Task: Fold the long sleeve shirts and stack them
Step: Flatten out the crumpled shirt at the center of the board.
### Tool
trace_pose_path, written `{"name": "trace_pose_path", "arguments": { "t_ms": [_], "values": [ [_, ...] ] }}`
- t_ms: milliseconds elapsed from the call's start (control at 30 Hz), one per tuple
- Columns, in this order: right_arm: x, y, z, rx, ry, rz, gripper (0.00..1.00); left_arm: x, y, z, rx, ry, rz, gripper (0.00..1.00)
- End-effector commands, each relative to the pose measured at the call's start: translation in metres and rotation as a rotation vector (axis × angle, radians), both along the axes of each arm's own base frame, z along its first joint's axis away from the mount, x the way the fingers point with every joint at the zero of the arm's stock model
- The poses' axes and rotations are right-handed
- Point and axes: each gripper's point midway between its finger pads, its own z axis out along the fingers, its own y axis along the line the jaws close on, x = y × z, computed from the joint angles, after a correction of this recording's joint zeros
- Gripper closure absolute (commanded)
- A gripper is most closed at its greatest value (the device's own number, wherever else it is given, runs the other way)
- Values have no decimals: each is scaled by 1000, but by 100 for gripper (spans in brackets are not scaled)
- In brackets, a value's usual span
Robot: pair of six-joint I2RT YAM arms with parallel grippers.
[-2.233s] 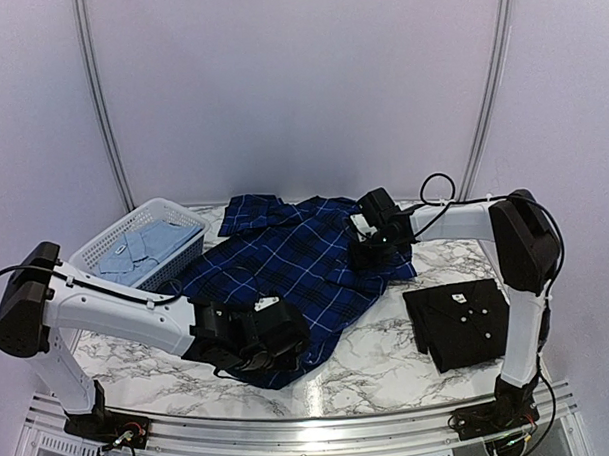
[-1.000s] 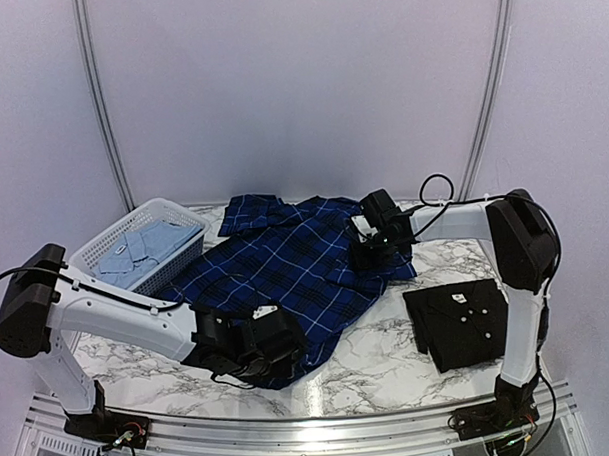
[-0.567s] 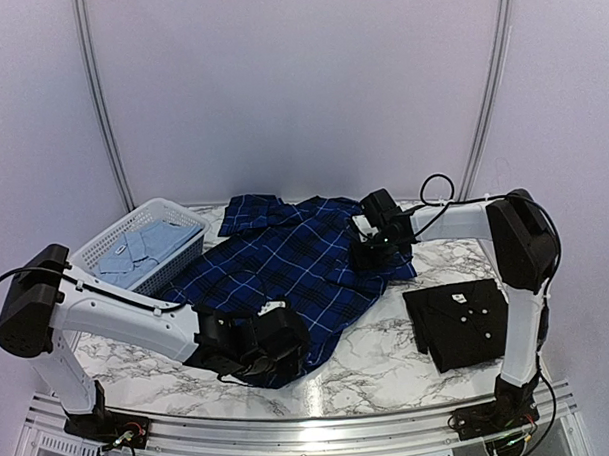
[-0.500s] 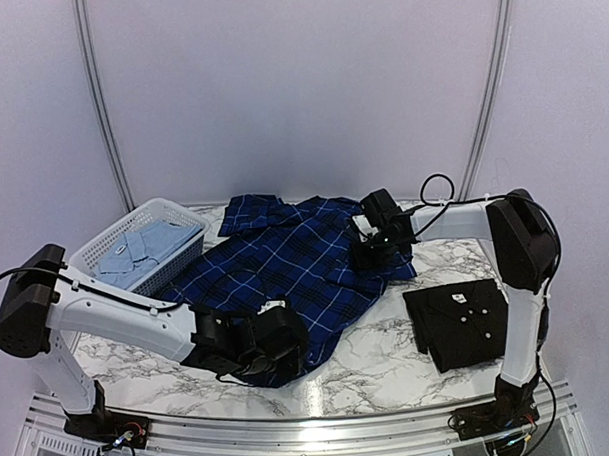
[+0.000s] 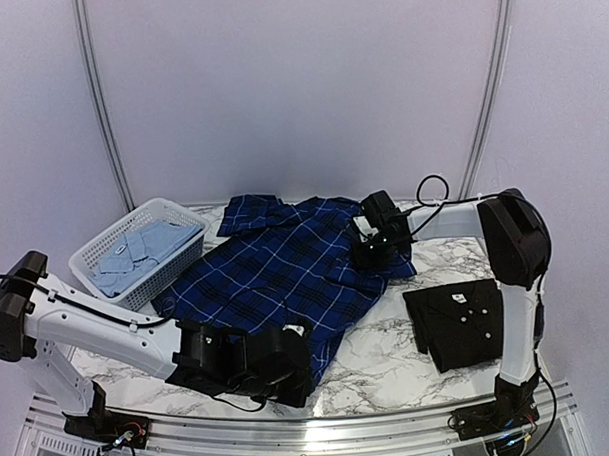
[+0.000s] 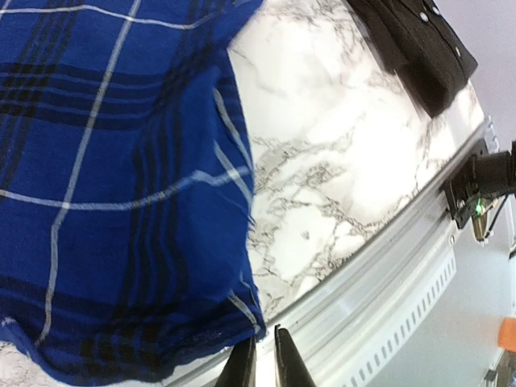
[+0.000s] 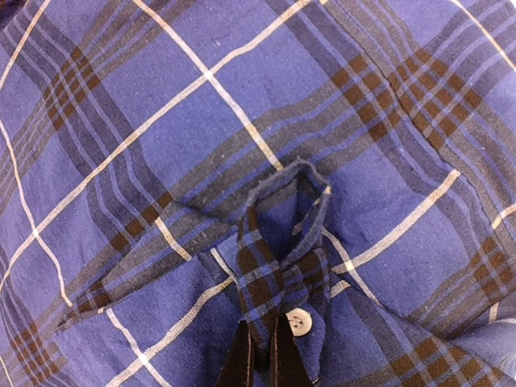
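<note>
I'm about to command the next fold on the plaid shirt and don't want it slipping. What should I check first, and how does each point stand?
1. Right gripper shut on the plaid shirt: ok, it pinches a bunched fold beside a white button.
2. Left gripper holding the hem: cannot tell; its tips sit nearly together at the hem's corner, with no cloth visible between them.
3. Hem clear of the table edge: not ok, it lies right at the near edge.
4. Black shirt folded, apart from the plaid: ok.
5. Pale blue shirt out of the way: ok, in the basket.
</note>
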Motion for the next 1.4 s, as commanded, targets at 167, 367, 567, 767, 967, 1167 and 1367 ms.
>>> {"name": "trace_pose_path", "arguments": {
  "t_ms": [167,367,567,767,967,1167,1367],
  "values": [
    [-3,-10,-29,-41,61,-16,100,-27,-10,-17,33,50,-136,80],
    [0,-13,-12,-46,28,-20,100,-30,-14,15,-49,32,-163,57],
    [7,-12,43,-19,-64,-32,100,7,5,44,-95,-33,13,60],
    [14,-29,132,-29,-235,-85,100,51,23,25,-31,-40,160,71],
    [12,-75,235,-82,-427,-202,100,52,-7,-11,69,-3,67,75],
    [-3,-156,318,-171,-567,-407,100,29,-36,-39,106,65,-52,76],
    [-32,-201,371,-233,-684,-546,100,-8,-54,-62,129,151,-177,76]
  ]
}}
